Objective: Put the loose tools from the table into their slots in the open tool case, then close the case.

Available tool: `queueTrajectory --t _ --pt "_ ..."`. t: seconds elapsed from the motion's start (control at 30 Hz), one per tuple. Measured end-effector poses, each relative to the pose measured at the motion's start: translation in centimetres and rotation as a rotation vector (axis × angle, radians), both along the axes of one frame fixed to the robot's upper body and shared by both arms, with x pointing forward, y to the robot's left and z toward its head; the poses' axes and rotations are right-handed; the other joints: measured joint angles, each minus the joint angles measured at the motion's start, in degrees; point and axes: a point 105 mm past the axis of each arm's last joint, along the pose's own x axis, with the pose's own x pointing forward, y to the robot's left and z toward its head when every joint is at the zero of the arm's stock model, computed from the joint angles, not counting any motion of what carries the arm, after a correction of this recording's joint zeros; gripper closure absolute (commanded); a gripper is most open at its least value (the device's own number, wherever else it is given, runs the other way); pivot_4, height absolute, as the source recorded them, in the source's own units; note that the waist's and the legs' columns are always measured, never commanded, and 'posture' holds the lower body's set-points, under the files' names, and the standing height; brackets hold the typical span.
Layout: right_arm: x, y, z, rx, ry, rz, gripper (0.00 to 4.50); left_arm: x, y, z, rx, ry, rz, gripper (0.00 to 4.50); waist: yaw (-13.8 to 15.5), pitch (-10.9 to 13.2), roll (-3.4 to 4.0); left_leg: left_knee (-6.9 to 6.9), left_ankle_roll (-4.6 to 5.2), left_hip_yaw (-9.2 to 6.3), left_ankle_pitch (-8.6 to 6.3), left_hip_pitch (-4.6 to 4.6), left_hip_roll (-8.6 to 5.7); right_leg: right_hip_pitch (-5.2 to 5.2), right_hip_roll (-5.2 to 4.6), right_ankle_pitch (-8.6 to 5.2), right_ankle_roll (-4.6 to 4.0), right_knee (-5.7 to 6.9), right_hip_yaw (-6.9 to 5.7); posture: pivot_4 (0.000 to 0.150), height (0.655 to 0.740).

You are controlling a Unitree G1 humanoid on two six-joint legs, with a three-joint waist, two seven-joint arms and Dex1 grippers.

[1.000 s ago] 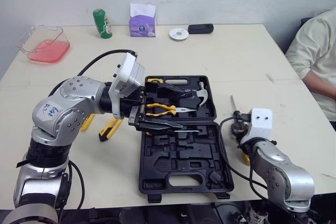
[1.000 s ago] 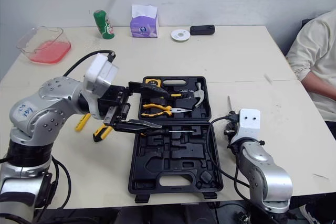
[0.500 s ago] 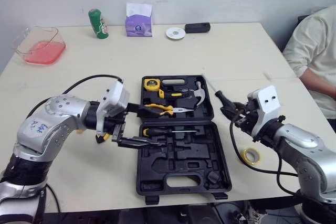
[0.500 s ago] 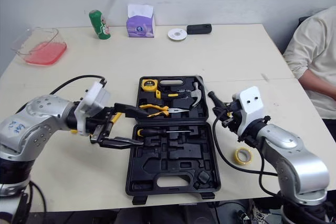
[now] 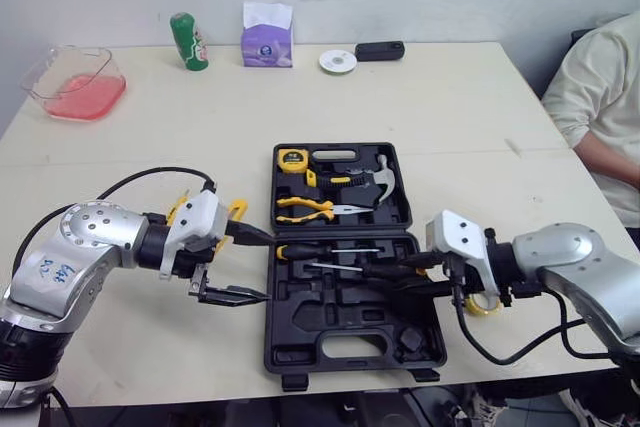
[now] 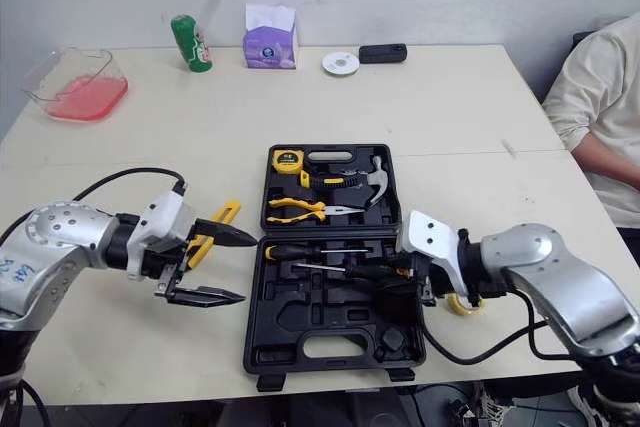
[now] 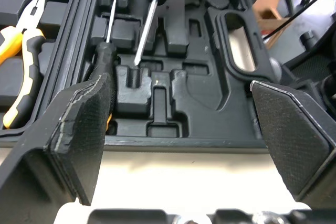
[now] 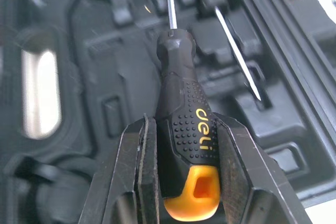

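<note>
Black-and-orange screwdriver (image 8: 184, 77) is squeezed tight in the right gripper (image 8: 182, 123), low over the tool case (image 5: 350, 347), lying sideways with its tip toward the wide-open left gripper (image 5: 267, 266); its slot looks just below

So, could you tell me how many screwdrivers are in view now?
2. One screwdriver lies slotted in the case; the right gripper holds the other screwdriver over it. The yellow tool by the left gripper is partly hidden and might be another.

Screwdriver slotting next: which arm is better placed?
Right: the right end effector is shut on the screwdriver, shaft over the tool case. The left end effector is open and empty beside it.
</note>
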Motion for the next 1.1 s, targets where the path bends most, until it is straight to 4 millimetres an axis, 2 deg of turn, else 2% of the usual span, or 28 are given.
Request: queueTrajectory --t 0.57,0.6,0.63,0.77,0.93,1.1 --pt "0.6 0.4 -0.7 -0.044 -0.049 0.051 3.47 0.3 -1.2 -0.1 -0.015 -0.03 -0.033 0.0 0.03 0.0 0.0 0.45 -0.01 -0.01 0.0 0.01 0.01 0.01 0.03 -0.01 -0.03 0.4 0.0 0.15 0.7244" --pt "0.6 0.5 -0.7 -0.042 -0.051 0.052 2.4 0.3 -1.3 0.0 -0.016 -0.032 -0.034 0.0 0.03 0.0 0.0 0.49 -0.01 -0.01 0.0 0.01 0.01 0.02 0.03 -0.01 -0.03 0.42 0.01 0.15 0.7244" --pt "0.7 0.7 -0.6 -0.034 -0.053 0.054 2.05 0.3 -1.3 0.0 -0.017 -0.033 -0.035 0.0 -0.01 0.0 0.0 0.52 0.0 -0.01 -0.01 0.01 0.01 0.03 0.03 0.0 -0.04 0.43 0.01 0.15 0.7244" --pt "0.6 1.4 0.4 0.022 -0.055 0.069 0.05 0.3 -1.4 0.0 -0.022 -0.032 -0.039 0.0 0.01 0.0 0.0 0.56 0.0 -0.02 -0.01 0.01 0.01 0.03 0.03 0.0 -0.04 0.5 0.01 0.15 0.7244" --pt "0.9 1.9 2.1 0.109 -0.115 0.075 0.05 0.3 -1.5 -0.1 -0.028 -0.029 -0.04 0.0 0.02 0.0 0.0 0.56 0.02 -0.02 -0.02 0.01 0.01 0.03 0.03 0.0 -0.04 0.5 0.01 0.15 0.7244" --pt "1.1 3.4 2.3 0.224 -0.148 0.09 0.05 0.3 -1.8 0.0 -0.042 -0.028 -0.044 0.0 0.01 0.0 0.0 0.58 0.01 -0.02 -0.01 0.01 0.0 0.03 0.06 0.0 -0.04 0.52 0.01 0.15 0.7244"
